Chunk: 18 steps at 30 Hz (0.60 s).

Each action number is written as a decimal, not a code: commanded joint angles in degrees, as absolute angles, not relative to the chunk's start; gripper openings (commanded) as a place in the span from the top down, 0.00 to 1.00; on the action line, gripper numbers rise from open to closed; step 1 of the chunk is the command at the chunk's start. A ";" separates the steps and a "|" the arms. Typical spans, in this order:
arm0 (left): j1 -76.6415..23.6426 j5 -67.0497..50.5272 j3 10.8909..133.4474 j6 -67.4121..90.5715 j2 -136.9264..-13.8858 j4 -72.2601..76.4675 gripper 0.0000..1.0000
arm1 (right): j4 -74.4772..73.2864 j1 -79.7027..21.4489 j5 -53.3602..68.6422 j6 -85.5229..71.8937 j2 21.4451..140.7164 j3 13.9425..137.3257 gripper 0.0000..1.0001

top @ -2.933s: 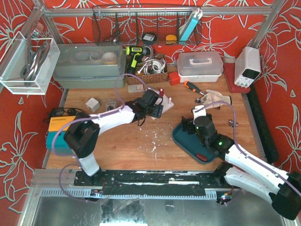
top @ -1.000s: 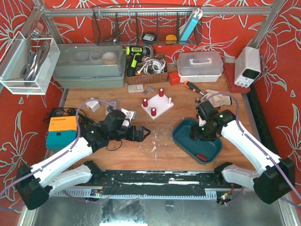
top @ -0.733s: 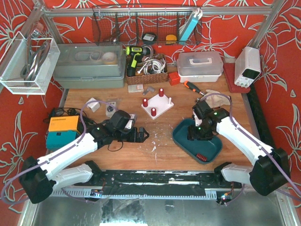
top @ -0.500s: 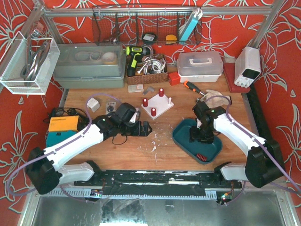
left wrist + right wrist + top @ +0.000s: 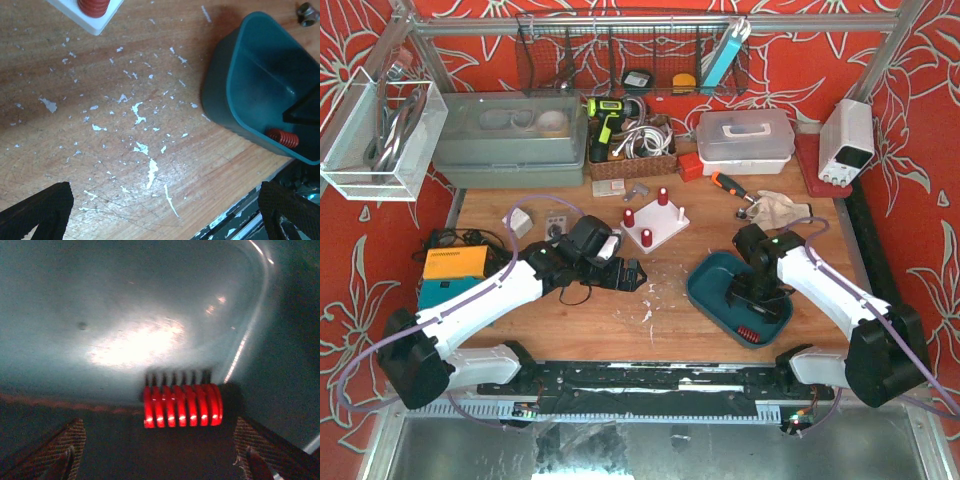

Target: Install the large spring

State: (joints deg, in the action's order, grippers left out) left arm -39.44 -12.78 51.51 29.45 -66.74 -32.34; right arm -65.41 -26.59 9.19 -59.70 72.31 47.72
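A red coil spring (image 5: 182, 405) lies on its side at the near wall inside the teal tray (image 5: 710, 285); it also shows in the top view (image 5: 748, 333) and the left wrist view (image 5: 281, 137). My right gripper (image 5: 157, 450) is open inside the tray, its fingers (image 5: 50, 450) above the spring without touching it. A white base (image 5: 653, 224) with three red posts stands on the table behind. My left gripper (image 5: 630, 275) is open and empty, over the bare wood left of the tray (image 5: 260, 80).
A screwdriver (image 5: 728, 184) and a cloth (image 5: 782, 208) lie behind the tray. An orange and teal box (image 5: 448, 275) sits at the left edge. Bins, a basket of cables (image 5: 630, 145) and a lidded box (image 5: 745, 135) line the back. White flecks mark the wood.
My right gripper has moved toward the tray's near end and lowered toward the spring. My left gripper has shifted toward the table's near edge.
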 commanded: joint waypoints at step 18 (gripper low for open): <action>-39.56 -13.40 49.94 25.40 -60.94 -32.25 0.00 | -60.23 -26.37 14.67 -103.70 61.43 41.90 0.08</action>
